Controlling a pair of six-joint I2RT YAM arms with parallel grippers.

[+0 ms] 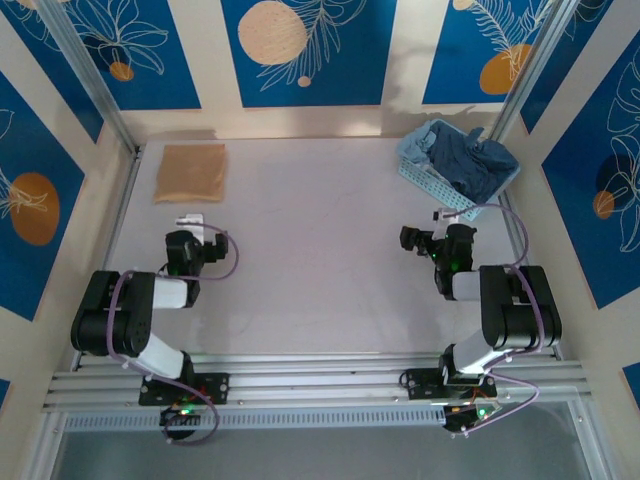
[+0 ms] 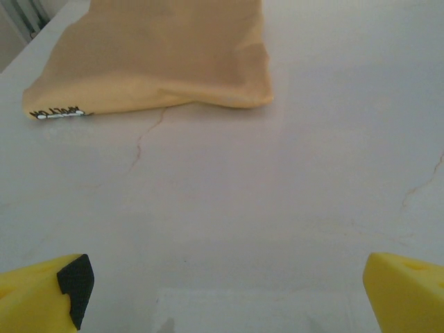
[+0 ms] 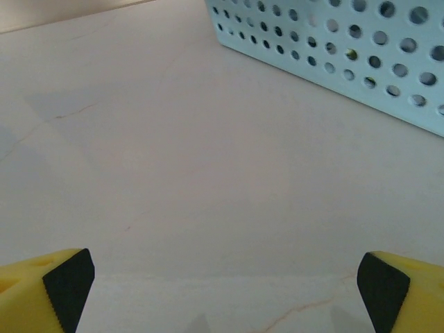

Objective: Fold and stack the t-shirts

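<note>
A folded tan-orange t-shirt point(image 1: 190, 172) lies flat at the table's back left, plain side up; in the left wrist view the same tan t-shirt point(image 2: 156, 55) lies ahead of the fingers, apart from them. A dusty dark blue t-shirt point(image 1: 468, 160) is crumpled inside the light-blue basket point(image 1: 424, 176) at the back right. My left gripper point(image 1: 190, 219) rests low near its base, open and holding nothing, its yellow fingers point(image 2: 52, 291) spread wide. My right gripper point(image 1: 452, 214) sits just in front of the basket point(image 3: 347, 55), open and bare, its fingertips point(image 3: 62, 284) far apart.
Aluminium rails border the table's near edge point(image 1: 320, 375) and left side. Patterned blue and cream walls close in the back and both sides. The pale tabletop point(image 1: 320, 230) stretches between the two arms.
</note>
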